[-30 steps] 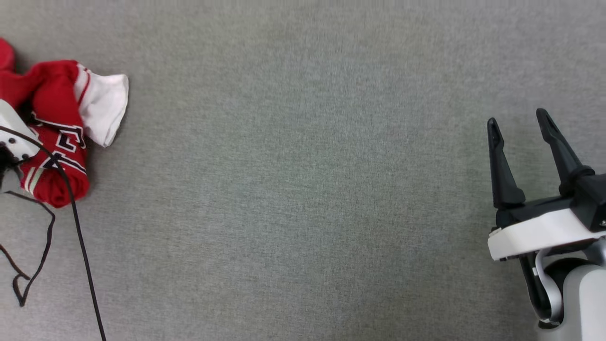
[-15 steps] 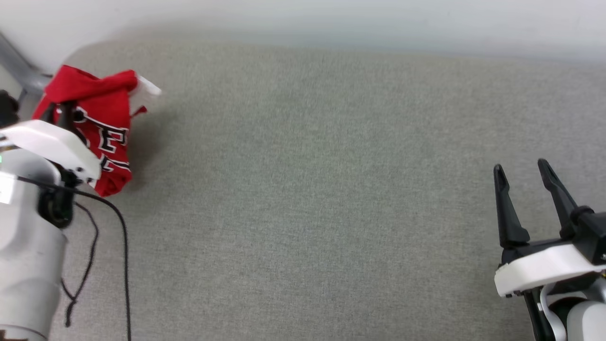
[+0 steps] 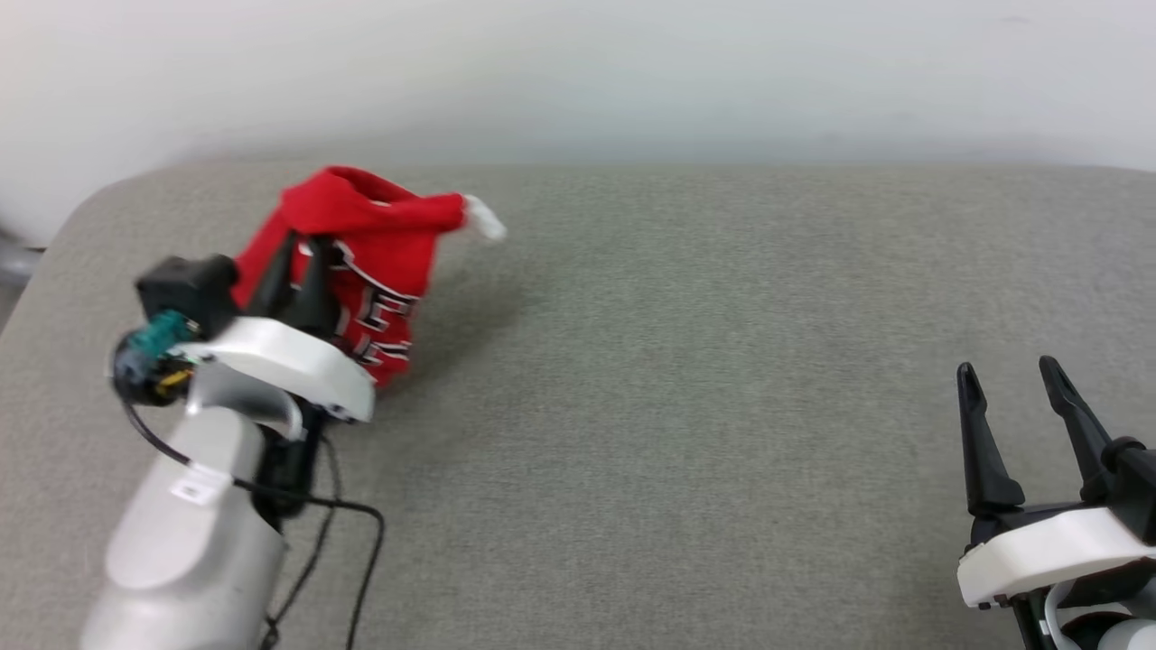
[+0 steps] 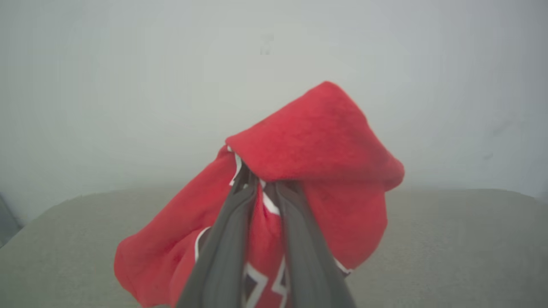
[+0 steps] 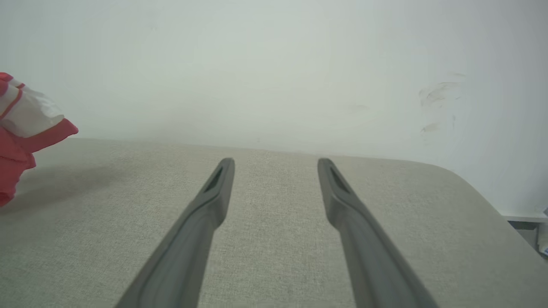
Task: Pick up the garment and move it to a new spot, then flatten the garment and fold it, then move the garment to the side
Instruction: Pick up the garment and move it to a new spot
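Left pincer [image 3: 304, 244] pinches the soft red jersey shirt with black white-edged lettering [image 3: 388, 239], bunched over and below its tips (light, floppy stuff); I'd grab a hem next.

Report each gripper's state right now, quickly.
Left gripper: shut on the bunched red jersey.
Right gripper: open, holding nothing.

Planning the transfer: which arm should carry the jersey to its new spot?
Left. The left gripper is shut on the garment; the right gripper stands open and empty, far across the table.
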Tool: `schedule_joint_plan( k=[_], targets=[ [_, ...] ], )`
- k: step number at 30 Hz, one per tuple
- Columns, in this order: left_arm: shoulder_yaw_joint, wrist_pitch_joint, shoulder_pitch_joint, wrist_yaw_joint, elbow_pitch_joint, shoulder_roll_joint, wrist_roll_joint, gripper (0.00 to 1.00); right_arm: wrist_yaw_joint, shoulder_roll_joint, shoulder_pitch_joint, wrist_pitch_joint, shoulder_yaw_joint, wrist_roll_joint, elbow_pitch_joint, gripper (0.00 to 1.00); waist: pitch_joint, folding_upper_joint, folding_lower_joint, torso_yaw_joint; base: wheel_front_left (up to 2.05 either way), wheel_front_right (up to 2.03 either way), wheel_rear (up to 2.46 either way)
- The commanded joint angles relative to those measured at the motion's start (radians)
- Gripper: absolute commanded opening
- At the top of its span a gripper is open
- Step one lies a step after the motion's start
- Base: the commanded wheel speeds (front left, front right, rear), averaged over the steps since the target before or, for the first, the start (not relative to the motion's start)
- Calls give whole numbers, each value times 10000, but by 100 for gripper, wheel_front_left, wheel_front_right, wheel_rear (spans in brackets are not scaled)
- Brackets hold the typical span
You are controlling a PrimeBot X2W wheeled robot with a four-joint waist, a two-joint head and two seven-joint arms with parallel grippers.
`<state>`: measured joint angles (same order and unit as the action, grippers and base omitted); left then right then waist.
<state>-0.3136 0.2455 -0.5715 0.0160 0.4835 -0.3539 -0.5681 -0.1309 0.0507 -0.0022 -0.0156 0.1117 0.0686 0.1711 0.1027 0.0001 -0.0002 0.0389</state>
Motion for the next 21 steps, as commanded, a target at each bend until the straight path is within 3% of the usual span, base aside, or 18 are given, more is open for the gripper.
schedule_joint_plan(
  k=[1,11,21],
  targets=[
    [-118,55,298,-47,-406,183,43,0,3,-7,99,-5,16,-29,56,100,-73,-1,2,-274,0,0,0],
    [-1789,-504,1883,235,-2137,1387,126,0,3,-8,34,-28,-36,128,176,100,398,-1,2,-1177,0,0,0],
    [-3456,-1030,2544,718,-1768,1732,581,0,3,-8,-232,200,6,330,61,100,1106,-1,2,-1430,0,0,0]
  ],
)
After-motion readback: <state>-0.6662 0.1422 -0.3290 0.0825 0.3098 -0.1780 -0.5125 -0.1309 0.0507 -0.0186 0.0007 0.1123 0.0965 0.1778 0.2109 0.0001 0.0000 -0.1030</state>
